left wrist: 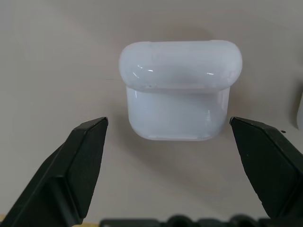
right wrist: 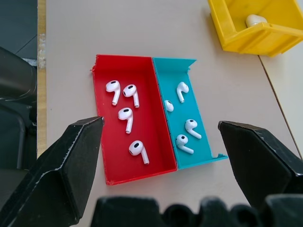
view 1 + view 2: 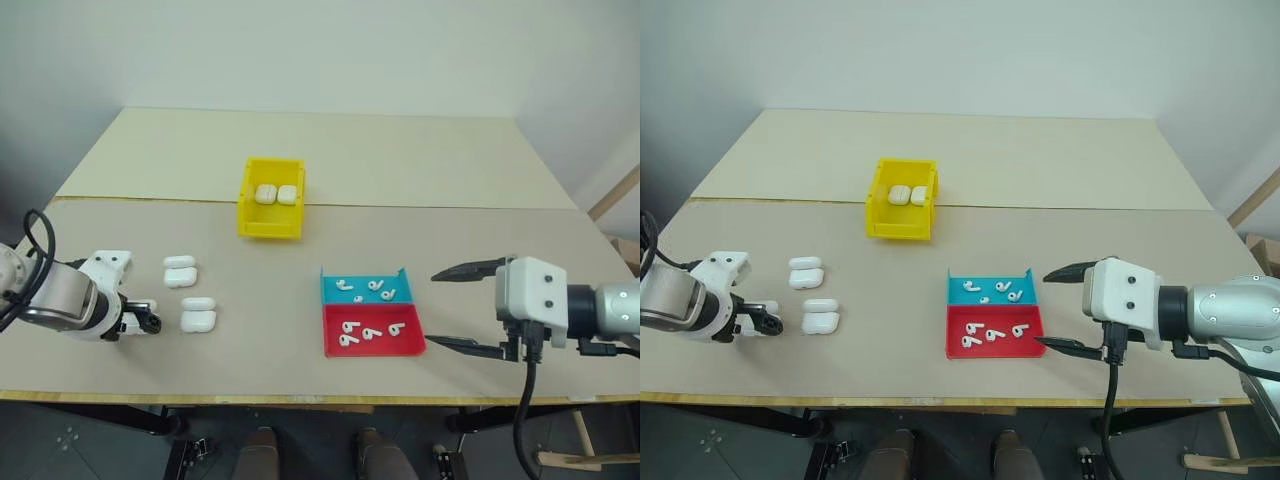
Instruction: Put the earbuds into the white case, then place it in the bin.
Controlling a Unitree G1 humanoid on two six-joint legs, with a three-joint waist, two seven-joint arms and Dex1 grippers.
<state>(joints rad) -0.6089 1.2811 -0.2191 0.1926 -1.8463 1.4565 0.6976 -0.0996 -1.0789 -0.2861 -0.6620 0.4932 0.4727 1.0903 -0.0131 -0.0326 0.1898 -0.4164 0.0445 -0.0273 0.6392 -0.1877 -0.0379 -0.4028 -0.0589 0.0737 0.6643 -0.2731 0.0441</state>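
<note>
Three white cases lie on the table's left side, one point(image 3: 180, 271) farther back, one nearer and one under my left gripper. My left gripper point(image 3: 147, 316) hovers just left of the nearer case point(image 1: 179, 90), open, its fingers point(image 1: 80, 161) touching none of the cases. Several earbuds lie in the blue tray point(image 3: 400, 277) and several more point(image 2: 127, 116) in the red tray point(image 3: 332, 345). My right gripper point(image 3: 433, 308) is open and empty just right of the two trays. The yellow bin point(image 3: 270, 225) stands at mid-table with two white cases point(image 3: 276, 194) inside.
A seam point(image 3: 450, 206) between two tabletop boards runs across beneath the bin. The table's front edge point(image 3: 300, 398) lies close below both grippers. Bare table stretches between the cases and the trays.
</note>
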